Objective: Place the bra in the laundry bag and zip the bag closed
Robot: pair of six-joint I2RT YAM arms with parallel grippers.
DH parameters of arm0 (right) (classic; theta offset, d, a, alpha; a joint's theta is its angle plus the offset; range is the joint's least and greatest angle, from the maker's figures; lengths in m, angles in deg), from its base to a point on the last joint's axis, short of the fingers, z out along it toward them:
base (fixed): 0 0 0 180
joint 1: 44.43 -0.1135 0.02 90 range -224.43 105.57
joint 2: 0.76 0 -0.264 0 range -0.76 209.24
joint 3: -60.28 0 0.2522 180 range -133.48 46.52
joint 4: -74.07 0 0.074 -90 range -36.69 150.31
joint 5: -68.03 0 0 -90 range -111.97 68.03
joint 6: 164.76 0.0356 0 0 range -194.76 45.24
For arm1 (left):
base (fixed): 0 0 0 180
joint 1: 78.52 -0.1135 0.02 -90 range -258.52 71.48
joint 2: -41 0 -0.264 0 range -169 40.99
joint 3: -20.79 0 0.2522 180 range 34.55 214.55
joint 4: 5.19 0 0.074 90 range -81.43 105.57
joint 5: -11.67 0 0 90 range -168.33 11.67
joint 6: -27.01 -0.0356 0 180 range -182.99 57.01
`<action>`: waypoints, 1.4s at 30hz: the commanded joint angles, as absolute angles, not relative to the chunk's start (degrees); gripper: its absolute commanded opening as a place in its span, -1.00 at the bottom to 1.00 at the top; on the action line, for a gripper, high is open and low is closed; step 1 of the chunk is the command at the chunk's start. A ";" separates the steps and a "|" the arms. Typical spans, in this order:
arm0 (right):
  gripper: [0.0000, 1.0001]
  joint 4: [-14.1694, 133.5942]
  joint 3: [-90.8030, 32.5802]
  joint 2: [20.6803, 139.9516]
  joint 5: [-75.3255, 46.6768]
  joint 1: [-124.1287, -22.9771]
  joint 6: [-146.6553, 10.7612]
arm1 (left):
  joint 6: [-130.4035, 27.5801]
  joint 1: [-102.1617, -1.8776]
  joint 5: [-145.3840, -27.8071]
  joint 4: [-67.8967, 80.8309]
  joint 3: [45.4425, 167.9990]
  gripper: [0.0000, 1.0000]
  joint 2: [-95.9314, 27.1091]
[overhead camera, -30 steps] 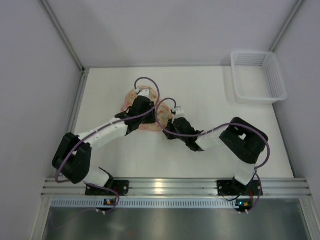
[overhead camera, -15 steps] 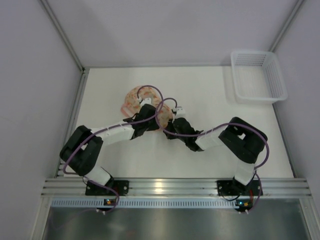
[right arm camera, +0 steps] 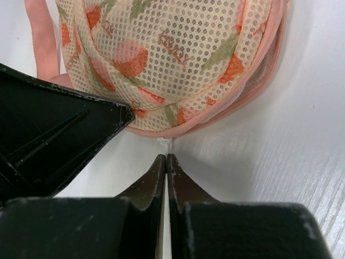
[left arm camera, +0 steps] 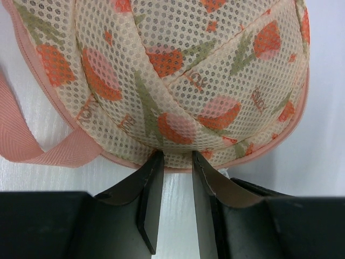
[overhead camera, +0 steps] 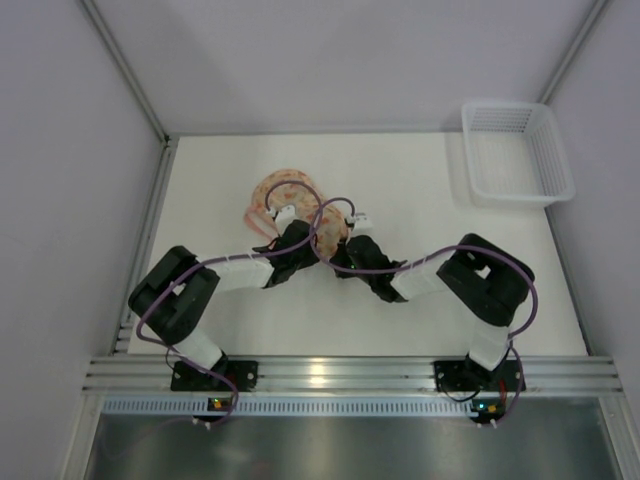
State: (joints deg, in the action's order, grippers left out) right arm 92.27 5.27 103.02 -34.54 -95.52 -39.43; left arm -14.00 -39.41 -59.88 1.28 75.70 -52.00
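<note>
I judge zipping is in hand. Left jaws narrowly apart at laundry bag [left arm camera: 178, 70] rim, 6 o'clock; right jaws together just below zipper pull [right arm camera: 167, 141]. Next: grip pull, draw round.

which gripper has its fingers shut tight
The right gripper, near the bag's pink rim: its fingers meet with no gap. The left gripper's fingers stand apart, with table showing between them.

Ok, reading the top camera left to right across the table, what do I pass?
Left arm's black elbow, laundry bag, right gripper at the bag's right rim, white mesh basket. Left gripper overlaps the bag, so I skip it.
</note>
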 commanded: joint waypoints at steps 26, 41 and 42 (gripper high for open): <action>-1.00 94.22 6.26 99.96 -22.32 -78.79 -57.37 | -21.58 -48.71 -57.76 15.61 73.13 -0.32 -49.79; -1.00 94.77 5.40 103.39 -28.11 -92.06 -42.70 | -27.83 -51.80 -66.81 15.95 79.47 -0.33 -42.87; -1.00 94.24 4.95 103.47 -28.20 -92.06 -41.99 | -27.92 -51.71 -66.99 16.30 79.29 -0.32 -40.94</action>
